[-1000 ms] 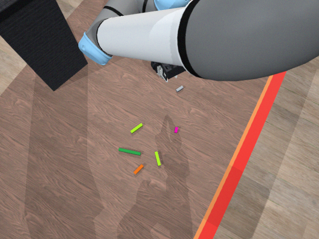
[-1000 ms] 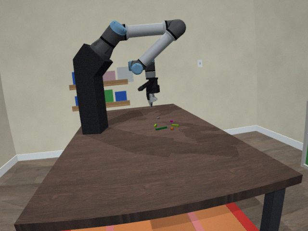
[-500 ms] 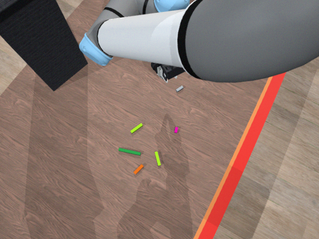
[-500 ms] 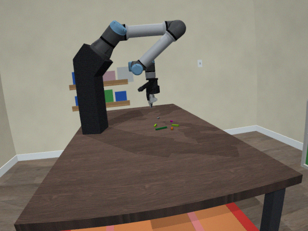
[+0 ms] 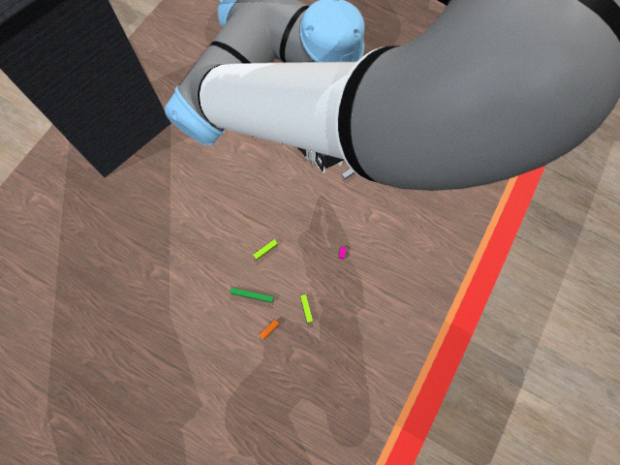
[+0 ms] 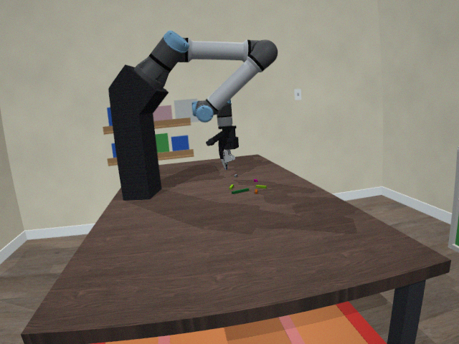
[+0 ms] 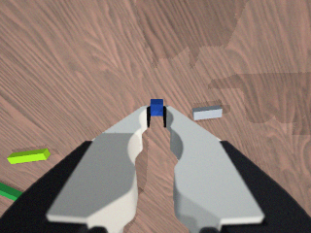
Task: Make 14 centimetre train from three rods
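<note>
Gripper (image 7: 156,117) clenched on the blue rod (image 7: 156,107); lower it flat, well apart from the grey rod (image 7: 207,113) at mid-right.

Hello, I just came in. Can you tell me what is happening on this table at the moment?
The single arm's gripper holds a small blue rod pinched between its jaws, above the table beside a grey rod. Further out lie two lime rods, a green rod, an orange rod and a magenta rod, all apart. No train is formed yet.
</note>
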Robot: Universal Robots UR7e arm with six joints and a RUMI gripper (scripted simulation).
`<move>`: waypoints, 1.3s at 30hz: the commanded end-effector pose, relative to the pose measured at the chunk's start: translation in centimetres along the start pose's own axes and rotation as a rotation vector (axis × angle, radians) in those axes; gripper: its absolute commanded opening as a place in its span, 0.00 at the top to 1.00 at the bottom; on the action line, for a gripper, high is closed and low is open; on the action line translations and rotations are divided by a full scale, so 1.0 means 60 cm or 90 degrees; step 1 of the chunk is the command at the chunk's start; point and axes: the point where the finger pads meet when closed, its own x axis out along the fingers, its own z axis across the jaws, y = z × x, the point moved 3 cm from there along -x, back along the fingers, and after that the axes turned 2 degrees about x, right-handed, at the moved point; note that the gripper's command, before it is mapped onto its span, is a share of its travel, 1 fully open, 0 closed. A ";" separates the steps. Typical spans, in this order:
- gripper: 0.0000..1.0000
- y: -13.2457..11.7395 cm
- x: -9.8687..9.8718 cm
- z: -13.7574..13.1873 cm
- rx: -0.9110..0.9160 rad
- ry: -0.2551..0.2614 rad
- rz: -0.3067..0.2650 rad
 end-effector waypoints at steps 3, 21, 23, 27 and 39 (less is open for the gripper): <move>1.00 0.000 0.037 0.002 0.000 -0.001 -0.001; 1.00 0.000 0.061 0.003 0.000 -0.001 -0.001; 1.00 0.000 0.061 0.003 0.000 -0.001 -0.001; 1.00 0.000 0.061 0.003 0.000 -0.001 -0.001; 1.00 0.000 0.061 0.003 0.000 -0.001 -0.001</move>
